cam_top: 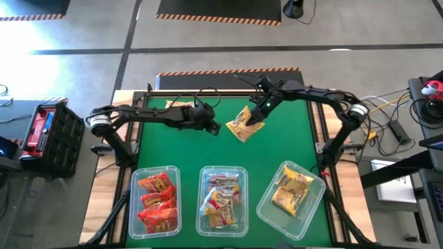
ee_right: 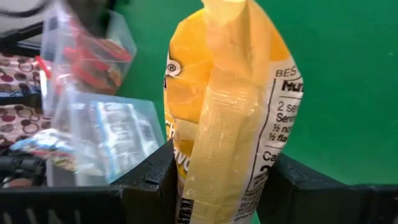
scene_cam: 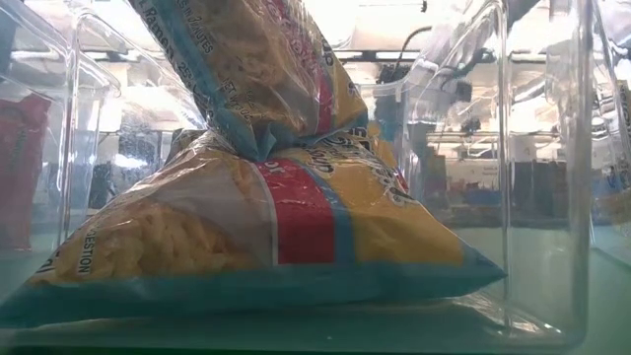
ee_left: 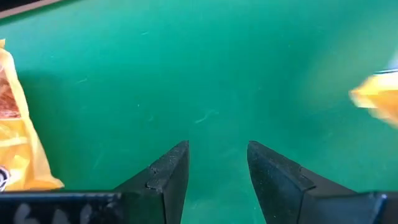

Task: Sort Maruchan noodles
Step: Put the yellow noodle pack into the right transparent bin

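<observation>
A yellow Maruchan noodle packet [cam_top: 242, 127] hangs over the middle of the green mat, with my right gripper [cam_top: 257, 117] shut on it. In the right wrist view the packet [ee_right: 224, 93] fills the gap between the fingers, its back seam toward the camera. My left gripper [cam_top: 214, 128] hovers just left of it, open, with only bare mat between its fingers [ee_left: 217, 149]. Another yellow packet [ee_left: 15, 130] lies on the mat beside the left gripper. The low view shows yellow packets with red and blue bands [scene_cam: 266, 237] lying stacked in a clear tub. My right gripper pinches the yellow packet between its two fingers, on the packet's two flat faces near one end [ee_right: 186, 168]. The fingers slant down from the table's far right. The rest of the packet juts out past the fingertips, and it looks clear of the mat.
Three clear tubs stand along the near edge: the left tub [cam_top: 131, 200] holds red packets, the middle tub [cam_top: 202, 200] yellow-pink ones, the right tub [cam_top: 315, 207] yellow ones. Green mat [cam_top: 291, 138] lies bare between the tubs and the grippers.
</observation>
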Available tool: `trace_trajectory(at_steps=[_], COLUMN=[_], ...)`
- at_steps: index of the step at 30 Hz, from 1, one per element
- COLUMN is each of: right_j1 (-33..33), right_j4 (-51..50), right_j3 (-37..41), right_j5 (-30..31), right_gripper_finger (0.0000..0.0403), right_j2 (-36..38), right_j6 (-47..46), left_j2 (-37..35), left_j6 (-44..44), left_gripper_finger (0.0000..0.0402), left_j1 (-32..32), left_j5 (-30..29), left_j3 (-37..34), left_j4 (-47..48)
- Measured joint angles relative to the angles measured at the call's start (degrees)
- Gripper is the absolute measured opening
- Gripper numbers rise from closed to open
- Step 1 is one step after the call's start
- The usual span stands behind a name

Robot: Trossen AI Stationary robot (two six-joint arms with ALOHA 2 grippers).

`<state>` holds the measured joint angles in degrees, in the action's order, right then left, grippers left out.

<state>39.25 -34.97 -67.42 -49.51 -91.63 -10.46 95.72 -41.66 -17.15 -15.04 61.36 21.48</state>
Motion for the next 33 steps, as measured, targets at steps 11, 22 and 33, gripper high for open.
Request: trace_trajectory(at_steps=[11,22,33], right_j1=[-8.43,-30.04,-50.37], right_j4=[-2.42,-4.56,-8.17], right_j3=[0.13,0.15,0.17], right_j5=[5.01,11.06,12.05], right_gripper_finger=[0.0143,0.0143,0.0144], right_j2=[16.9,29.93,34.2], right_j6=[-15.15,-37.98,-56.45], left_j2=[0.07,0.13,0.28], left_j6=[7.05,17.7,21.87], left_gripper_finger=[0.0146,0.0146,0.0146], left_j1=[0.0,0.11,0.13], left_j5=[3.41,7.04,8.56], left_j3=[0.0,-0.16,-0.37], left_j4=[0.11,3.45,3.4])
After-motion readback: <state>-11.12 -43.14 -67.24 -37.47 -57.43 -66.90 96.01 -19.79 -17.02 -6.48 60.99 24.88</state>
